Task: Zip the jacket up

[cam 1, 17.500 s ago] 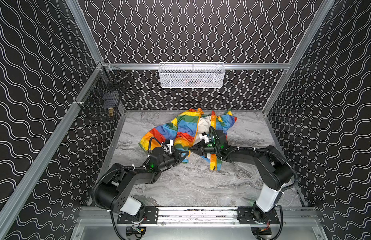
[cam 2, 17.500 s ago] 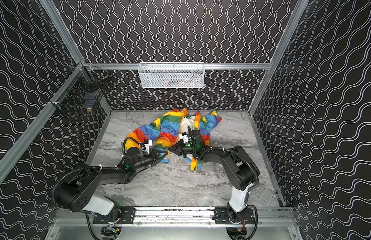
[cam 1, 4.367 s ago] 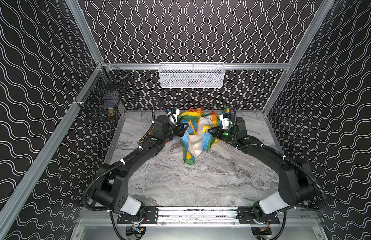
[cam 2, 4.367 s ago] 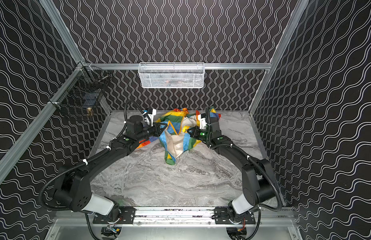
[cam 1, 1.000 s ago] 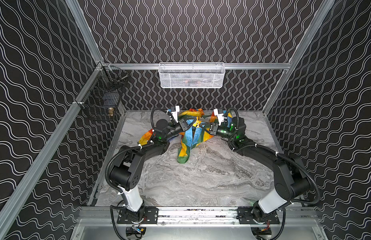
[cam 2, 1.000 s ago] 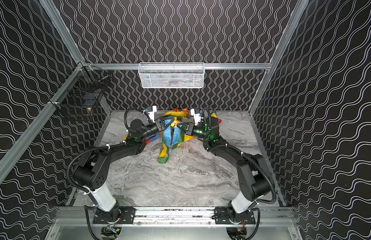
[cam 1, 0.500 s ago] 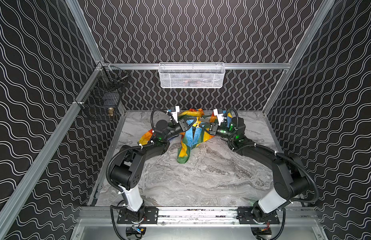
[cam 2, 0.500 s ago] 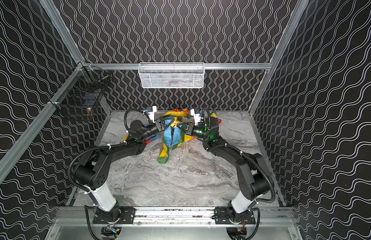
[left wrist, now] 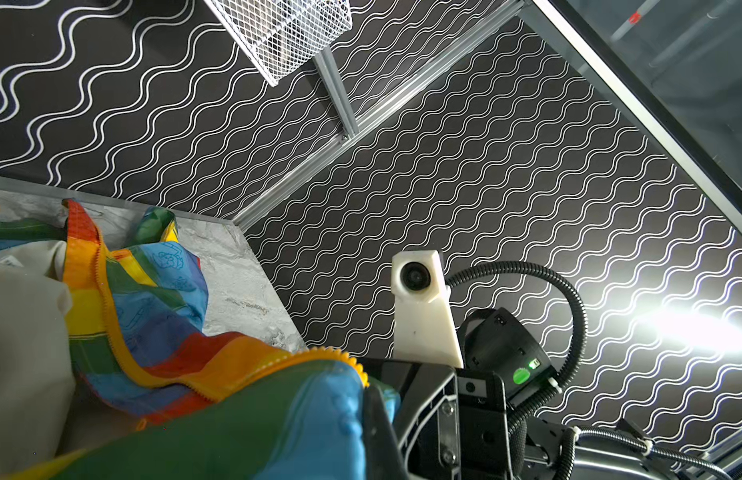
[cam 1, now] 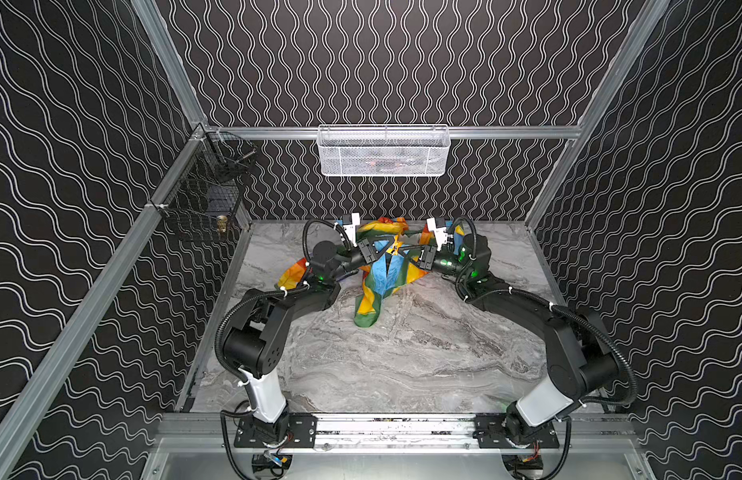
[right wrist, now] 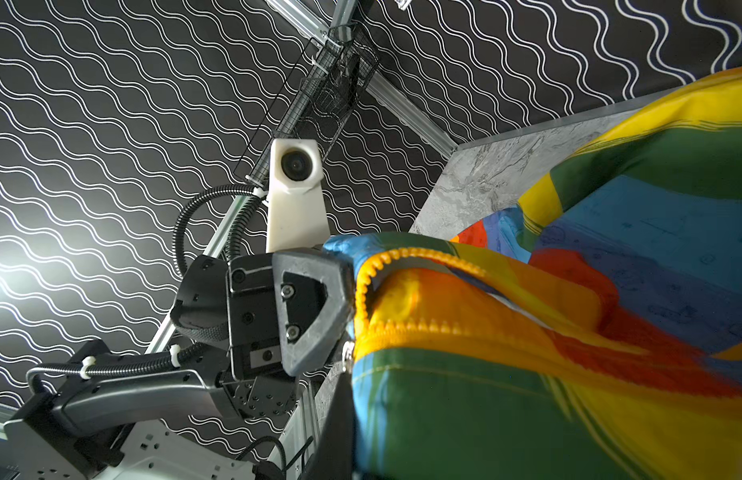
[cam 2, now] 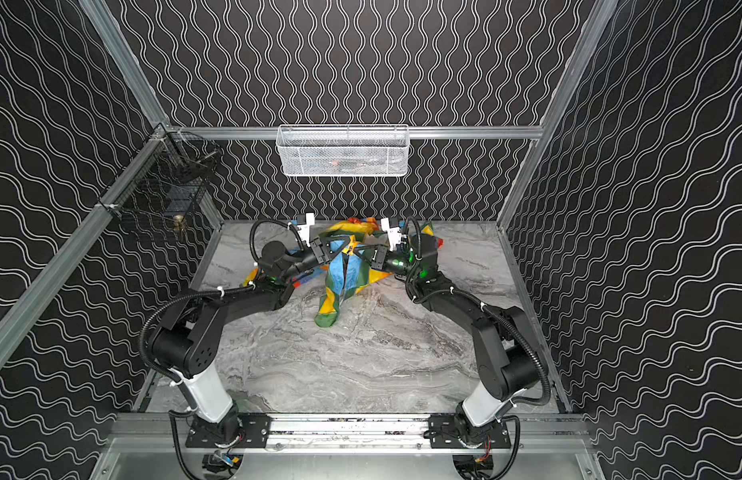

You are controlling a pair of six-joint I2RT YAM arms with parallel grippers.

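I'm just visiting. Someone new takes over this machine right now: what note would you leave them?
Left end effector: shut on the jacket, at a front edge by the zipper.
Right end effector: shut on the other front edge, tips nearly meeting the left's.
Jacket: held up at the back of the table, lower part draped on it.
Done: both edges gripped.
To do: zipper is open; join the halves and zip up.

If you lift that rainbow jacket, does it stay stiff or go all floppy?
Probably floppy: the jacket hangs in limp folds between the left tool and right tool, its end trailing on the table. Likely light, since pinching only its edges holds it up. Maybe slippery, because the fabric looks shiny.
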